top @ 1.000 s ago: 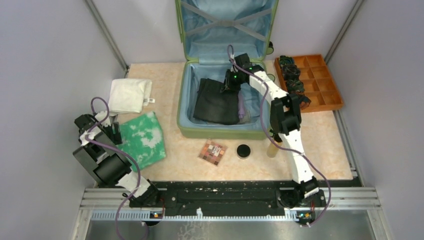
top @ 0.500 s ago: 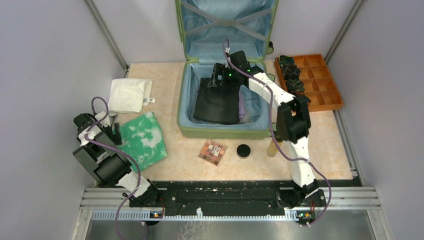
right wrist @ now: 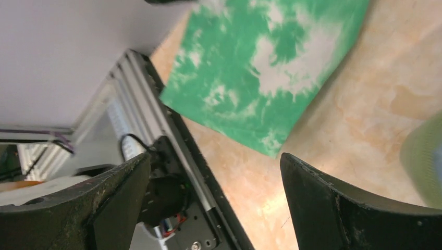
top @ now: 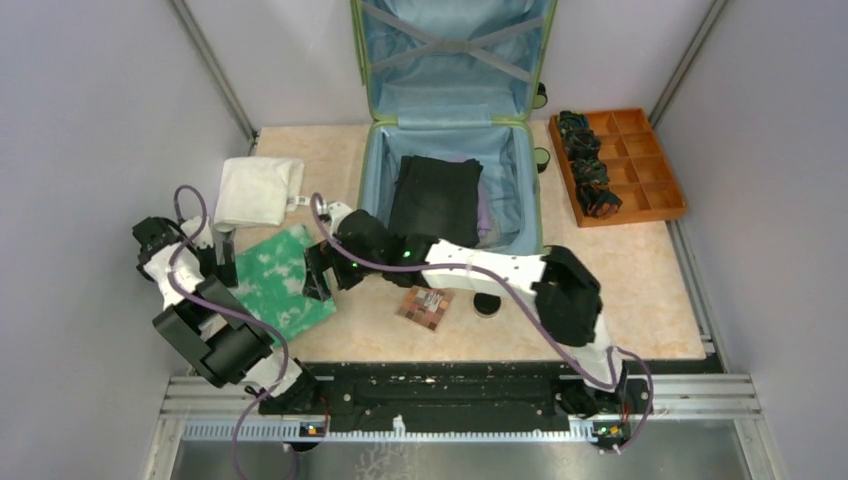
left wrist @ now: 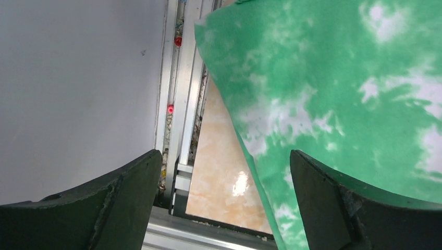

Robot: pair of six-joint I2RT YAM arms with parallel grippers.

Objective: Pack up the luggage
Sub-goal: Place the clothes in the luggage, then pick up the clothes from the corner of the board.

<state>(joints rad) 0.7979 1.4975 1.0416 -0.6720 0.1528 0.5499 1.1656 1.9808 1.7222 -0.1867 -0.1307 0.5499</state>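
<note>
We see the luggage [top: 450, 90] at the far middle of the counter [top: 660, 290], lying open. Its lid stands upright against the back wall and its base lies flat on the counter. The shell is light green, showing as a rim around the base. The lining is light blue, with 2 straps crossed in the lid. 2 small dark wheels [top: 541, 97] sit on its right side. In the base lies a folded black garment [top: 435, 198], with a strip of purple fabric [top: 484, 215] just beside it on the right.

The right arm [top: 480, 268] stretches leftward along the front of the luggage. The right jaws hang released, nothing between them, over the right edge of a green-and-white mottled cloth [top: 275, 285]. The left arm [top: 215, 345] is folded at the left. The left jaws are likewise spread wide and empty above the cloth's left edge, near the wall.

An orange tray [top: 655, 190] sits right of the luggage, with dark items in its left compartments. A white folded cloth [top: 258, 190] lies beyond the green one, and its small tag [top: 297, 202] is too small for us to read. In front of the luggage lies a square palette [top: 424, 306] of small coloured squares. Just beside it is a round black disc [top: 487, 306], partly under the right arm.
</note>
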